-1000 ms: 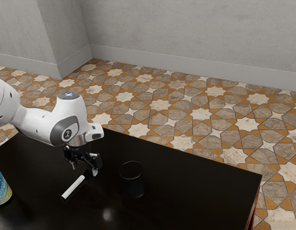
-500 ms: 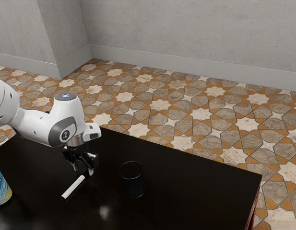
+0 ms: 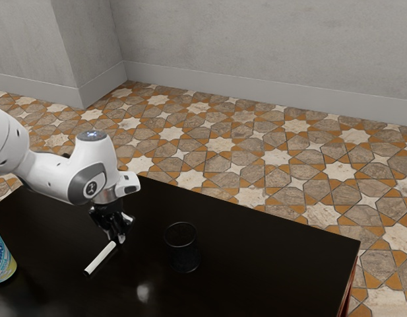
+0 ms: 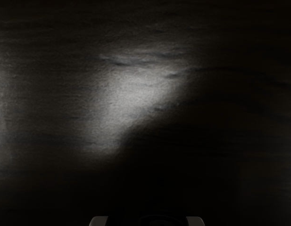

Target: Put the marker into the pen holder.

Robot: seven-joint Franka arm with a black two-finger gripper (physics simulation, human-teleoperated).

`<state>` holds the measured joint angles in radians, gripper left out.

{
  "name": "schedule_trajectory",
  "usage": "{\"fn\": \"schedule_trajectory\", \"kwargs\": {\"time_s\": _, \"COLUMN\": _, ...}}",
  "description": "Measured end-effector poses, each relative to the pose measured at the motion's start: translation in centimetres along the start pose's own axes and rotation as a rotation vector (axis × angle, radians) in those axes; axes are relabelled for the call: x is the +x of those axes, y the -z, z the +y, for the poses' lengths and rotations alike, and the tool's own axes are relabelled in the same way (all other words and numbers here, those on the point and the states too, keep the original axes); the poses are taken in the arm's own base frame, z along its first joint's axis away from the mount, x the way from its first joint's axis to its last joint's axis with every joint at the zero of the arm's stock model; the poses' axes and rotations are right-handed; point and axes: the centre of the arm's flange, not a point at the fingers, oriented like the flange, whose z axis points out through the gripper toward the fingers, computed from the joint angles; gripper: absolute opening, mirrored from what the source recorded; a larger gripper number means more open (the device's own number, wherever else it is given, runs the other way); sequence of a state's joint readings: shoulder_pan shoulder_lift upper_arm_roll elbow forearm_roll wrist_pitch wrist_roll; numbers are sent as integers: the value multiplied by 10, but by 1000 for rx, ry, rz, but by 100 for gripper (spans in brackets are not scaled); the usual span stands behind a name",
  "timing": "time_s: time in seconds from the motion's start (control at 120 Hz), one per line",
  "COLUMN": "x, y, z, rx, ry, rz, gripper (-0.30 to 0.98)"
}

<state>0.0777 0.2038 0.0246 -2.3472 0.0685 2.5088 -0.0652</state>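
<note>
The black gripper [image 3: 117, 240] is low over the table at the marker's dark end, its fingers part-way closed but still apart. The marker [image 3: 99, 258] lies on the table, its white barrel slanting away from the gripper; the fingers partly hide its dark end. In the wrist view, the fingertips of the gripper [image 4: 147, 221] stand apart at the lower edge, with a dark rounded shape between them. Upright on the table, the black pen holder [image 3: 182, 248] is toward the exterior view's right from the gripper.
A blue and yellow can [image 3: 1, 257] stands at the exterior view's left edge. The dark table [image 3: 269, 264] ends beyond the pen holder, with the tiled floor behind it.
My gripper's fingers have drawn closer together around the marker's dark end. The hand has shifted only slightly, while the marker and pen holder keep their places.
</note>
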Motion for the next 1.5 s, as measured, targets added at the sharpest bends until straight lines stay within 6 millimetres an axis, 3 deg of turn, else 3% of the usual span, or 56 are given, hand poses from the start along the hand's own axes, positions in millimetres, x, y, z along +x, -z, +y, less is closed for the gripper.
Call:
{"fn": "schedule_trajectory", "kwargs": {"time_s": 0.15, "x": 0, "y": 1, "z": 0, "rx": 10, "ry": -3, "rz": 3, "gripper": 1}}
{"fn": "schedule_trajectory", "kwargs": {"time_s": 0.35, "x": 2, "y": 8, "z": 2, "rx": 16, "ry": 0, "rz": 19, "gripper": -7}}
{"fn": "schedule_trajectory", "kwargs": {"time_s": 0.458, "x": 13, "y": 33, "z": 12, "rx": 49, "ry": -53, "rz": 78, "gripper": -9}}
{"fn": "schedule_trajectory", "kwargs": {"time_s": 0.642, "x": 17, "y": 91, "z": 61, "rx": 127, "ry": -209, "rz": 208, "gripper": -10}}
{"fn": "schedule_trajectory", "kwargs": {"time_s": 0.975, "x": 9, "y": 151, "z": 86, "rx": 163, "ry": -211, "rz": 341, "gripper": -10}}
{"fn": "schedule_trajectory", "kwargs": {"time_s": 1.058, "x": 3, "y": 177, "z": 115, "rx": 167, "ry": -240, "rz": 402, "gripper": -10}}
{"fn": "schedule_trajectory", "kwargs": {"time_s": 1.158, "x": -28, "y": 205, "z": 195, "rx": 166, "ry": -374, "rz": 486, "gripper": -10}}
{"fn": "schedule_trajectory", "kwargs": {"time_s": 1.2, "x": -41, "y": 216, "z": 217, "rx": 169, "ry": -409, "rz": 521, "gripper": -10}}
{"fn": "schedule_trajectory", "kwargs": {"time_s": 1.35, "x": -49, "y": 233, "z": 221, "rx": 176, "ry": -367, "rz": 572, "gripper": -10}}
{"fn": "schedule_trajectory", "kwargs": {"time_s": 1.5, "x": -67, "y": 225, "z": 232, "rx": 171, "ry": -330, "rz": 567, "gripper": -10}}
